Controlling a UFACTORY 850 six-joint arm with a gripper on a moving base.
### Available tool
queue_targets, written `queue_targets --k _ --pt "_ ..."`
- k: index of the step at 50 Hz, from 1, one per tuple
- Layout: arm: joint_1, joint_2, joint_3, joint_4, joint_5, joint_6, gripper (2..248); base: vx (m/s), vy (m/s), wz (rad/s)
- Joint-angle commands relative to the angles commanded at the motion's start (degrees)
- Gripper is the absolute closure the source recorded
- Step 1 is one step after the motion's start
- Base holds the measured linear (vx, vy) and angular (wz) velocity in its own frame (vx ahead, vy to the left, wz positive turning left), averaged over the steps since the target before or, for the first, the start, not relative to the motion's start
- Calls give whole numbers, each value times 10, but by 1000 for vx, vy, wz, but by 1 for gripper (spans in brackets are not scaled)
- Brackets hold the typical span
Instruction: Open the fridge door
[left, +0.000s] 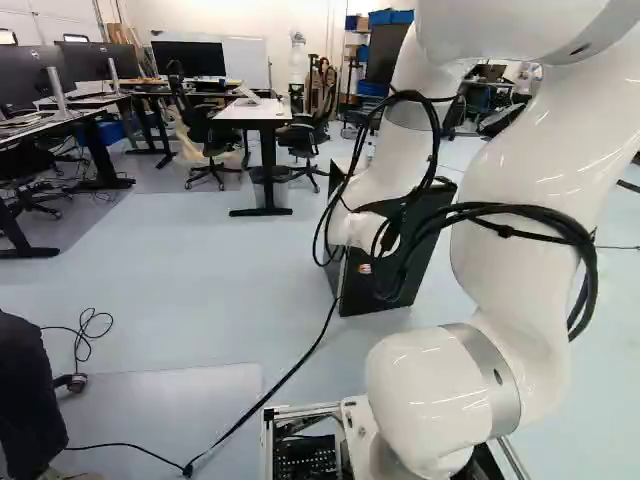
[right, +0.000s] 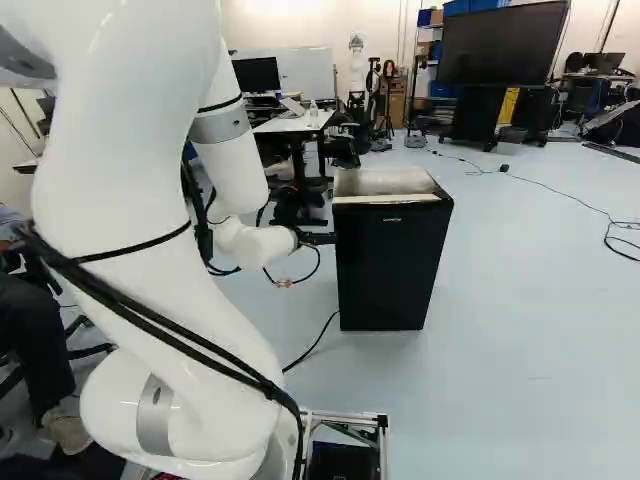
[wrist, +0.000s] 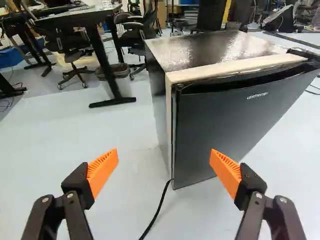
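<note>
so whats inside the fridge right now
None of the fridge's contents can be seen, because its door looks closed and covers them. Only a dark recess shows along the door's top edge, with nothing distinguishable in it.

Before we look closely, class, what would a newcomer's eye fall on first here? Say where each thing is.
Probably the big white arm, curving up the right of the left base view with black cables draped over it. Next, the black fridge on the floor, near the middle of the right base view. In the wrist view, bright orange pads stand out on the wide-open jaws, the fridge ahead of them.
</note>
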Motion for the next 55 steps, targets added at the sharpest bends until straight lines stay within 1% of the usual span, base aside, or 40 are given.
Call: queue_targets --k 20,55 --pt "14 -17 -15 48 34 0 3 0 0 0" --pt "38 -102 -60 137 98 0 3 0 0 0"
